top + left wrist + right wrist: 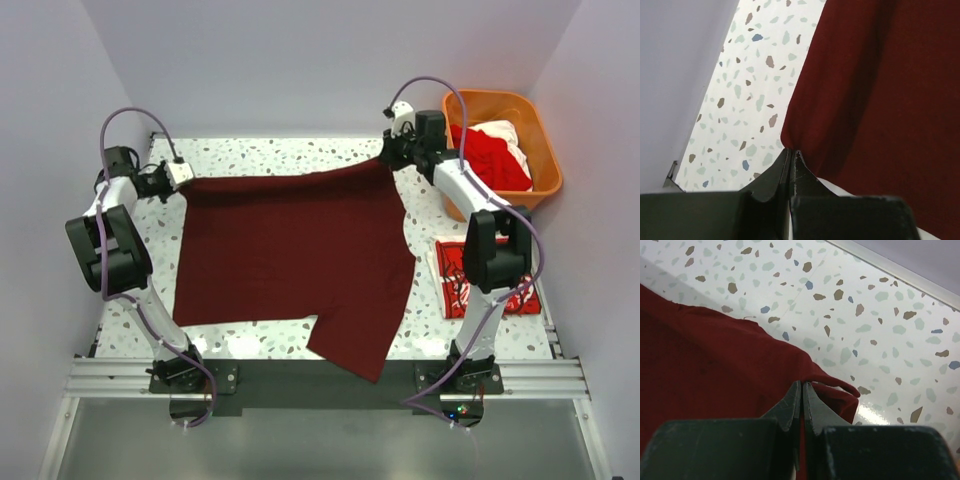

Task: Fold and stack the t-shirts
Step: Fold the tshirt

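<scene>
The dark maroon t-shirt lies spread over the speckled table, one sleeve hanging over the near edge. My left gripper is shut on its far left corner, seen in the left wrist view with the maroon cloth pinched at the tips. My right gripper is shut on its far right corner, seen in the right wrist view with the cloth bunched between the jaws. A folded red Coca-Cola t-shirt lies at the right, partly under the right arm.
An orange basket at the back right holds red and white shirts. Walls close in the table on the left, back and right. The table's metal front rail runs between the arm bases.
</scene>
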